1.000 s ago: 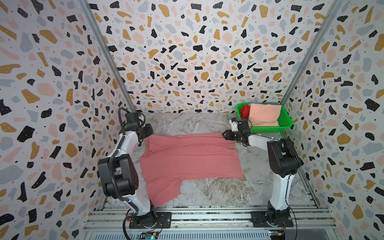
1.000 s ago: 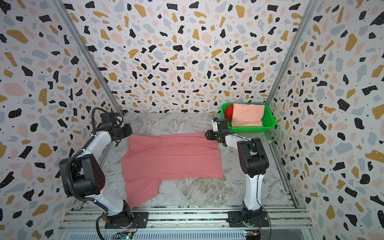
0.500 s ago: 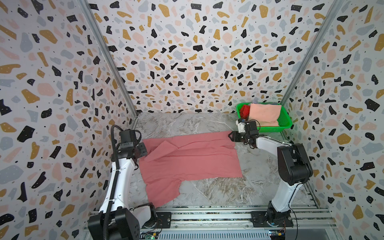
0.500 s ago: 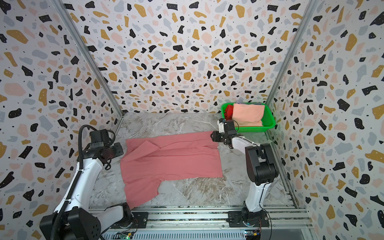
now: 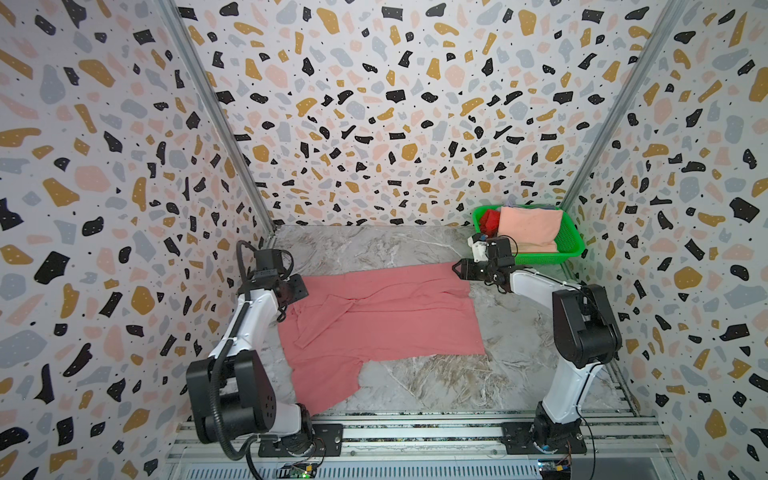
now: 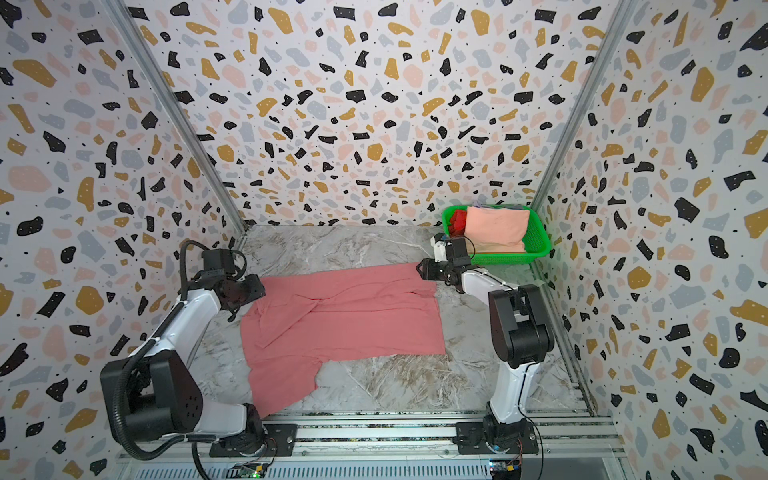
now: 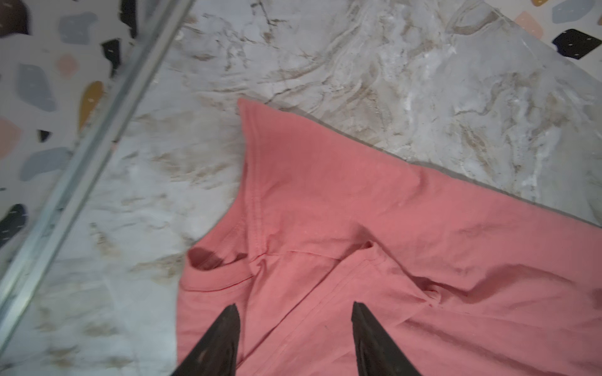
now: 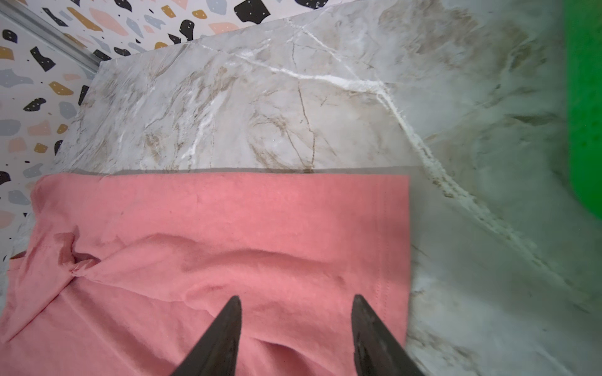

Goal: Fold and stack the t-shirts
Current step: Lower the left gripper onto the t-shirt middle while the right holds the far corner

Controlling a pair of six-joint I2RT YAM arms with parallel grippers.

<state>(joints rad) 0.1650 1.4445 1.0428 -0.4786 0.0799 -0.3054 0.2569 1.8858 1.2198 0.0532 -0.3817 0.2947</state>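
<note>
Room: speckled terrazzo walls box in a grey veined marble counter (image 5: 415,382).
Shirt being worked: the dusty rose-pink cloth t-shirt (image 5: 386,316) lies spread crosswise mid-counter. One flap trails toward the front rail (image 5: 415,432), and a rumpled ridge sits near its left end.
Other shirts: the pale peach cloth t-shirt (image 5: 530,228) and the bright red cloth t-shirt (image 5: 489,218) sit in the green plastic mesh basket (image 5: 575,249) in the far right corner.
Left tool (image 7: 294,307): jaws apart with nothing between them, poised over the rumpled end.
Right tool (image 8: 296,299): jaws also apart and empty, over the stitched hem corner, near the basket.
Risk, creases: folding over that ridge would likely press it in.
Risk, grip: a pinch may catch only the top layer, so the fold would drag skewed.
Risk, basket: a wide swing of the right arm could nudge it.
Risk, rail: the trailing flap might snag there.
</note>
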